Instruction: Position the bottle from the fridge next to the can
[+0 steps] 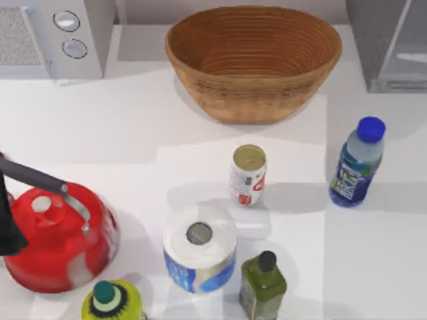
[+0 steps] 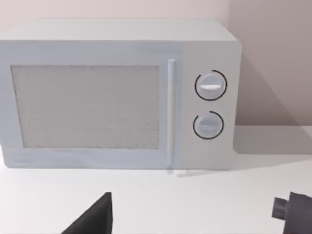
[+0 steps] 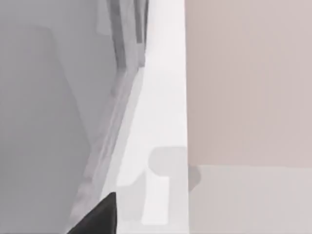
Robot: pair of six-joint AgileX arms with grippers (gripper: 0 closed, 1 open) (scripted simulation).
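Note:
The slim blue bottle [image 1: 357, 163] with its blue cap stands upright on the white table, right of the can [image 1: 248, 175] with a gap between them. The can is upright at the table's middle. The grey fridge [image 1: 390, 43] sits at the back right corner. Neither gripper holds anything. One dark finger [image 3: 97, 217] of my right gripper shows beside the fridge's grey side [image 3: 48, 122], with nothing between the fingers. My left arm [image 1: 7, 227] hangs at the left edge over the kettle; one of its fingers [image 2: 95, 219] points toward the microwave [image 2: 117, 95].
A wicker basket [image 1: 253, 63] stands at the back centre and a microwave [image 1: 53, 37] with two dials at the back left. A red kettle [image 1: 57, 237], a paper roll [image 1: 199, 247], an olive bottle [image 1: 263, 283] and a yellow-green bottle [image 1: 112, 303] crowd the front.

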